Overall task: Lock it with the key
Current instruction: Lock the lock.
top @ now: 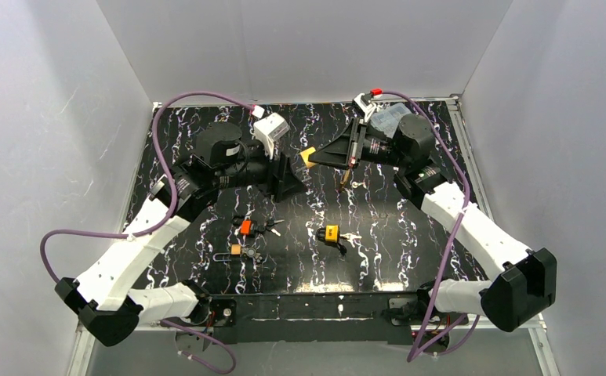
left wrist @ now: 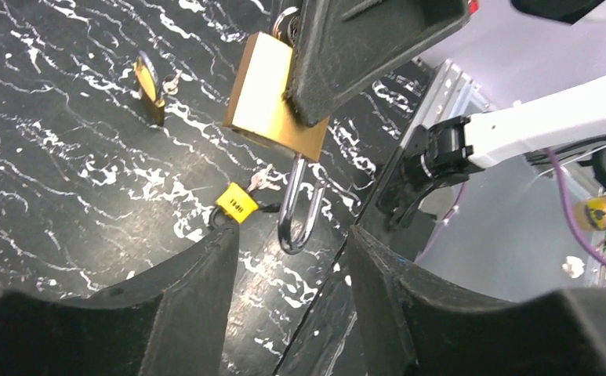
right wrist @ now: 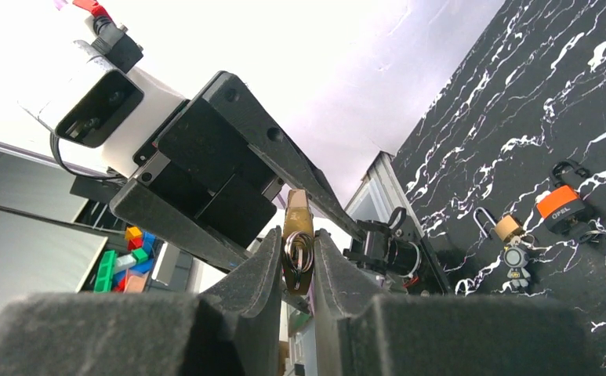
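Top view: the right gripper (top: 315, 154) clenches a brass padlock (top: 308, 156), with the left gripper (top: 290, 182) just beside it.

Left wrist: the left jaws stand released, and the padlock's open shackle (left wrist: 299, 210) hangs at their gap, touching neither.

Right wrist: the padlock is pinched between the jaws, and a ring (right wrist: 298, 254) on it is perhaps the key's.

The step looks like closing the shackle, so next the left jaws must take it and press it home.

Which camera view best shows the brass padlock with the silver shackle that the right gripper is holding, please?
The left wrist view: the brass padlock is close and face-on, with its shackle hanging down. The right wrist view shows it only edge-on, pinched in the right gripper; the top external view shows just a small brownish speck.
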